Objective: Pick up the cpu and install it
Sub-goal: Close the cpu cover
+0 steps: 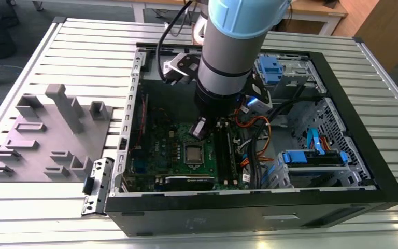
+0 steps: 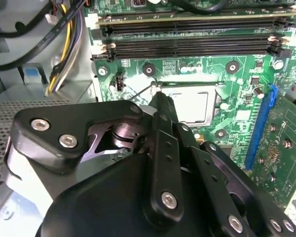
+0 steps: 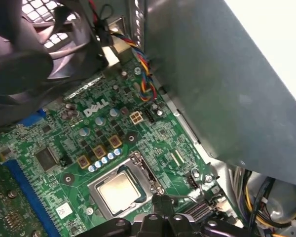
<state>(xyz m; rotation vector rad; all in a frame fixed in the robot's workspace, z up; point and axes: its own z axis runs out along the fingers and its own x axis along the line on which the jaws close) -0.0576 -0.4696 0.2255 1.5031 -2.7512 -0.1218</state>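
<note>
While the arm point(image 1: 230, 52) reaches down into the open case point(image 1: 337, 129), we see the case lying on a ribbed table point(image 1: 81, 57), with a grey tray point(image 1: 43, 135) beside it on the exterior view's left. Inside the case lies the green board point(image 1: 164, 140), and the gripper point(image 1: 200, 127) hangs just above it, near the socket point(image 1: 195, 153).

Both wrist views show the cpu point(image 3: 119, 190) point(image 2: 191, 104) sitting flat inside the metal frame of the socket. It is a small square chip with a pale, silver-grey top that reflects the light, and its edges lie parallel to the frame around it.

The gripper's black fingers point(image 2: 163, 113) are pressed together into one narrow tip and hold nothing. The tip is at the edge of the socket, just beside the cpu; we cannot tell if it touches the frame.
</note>
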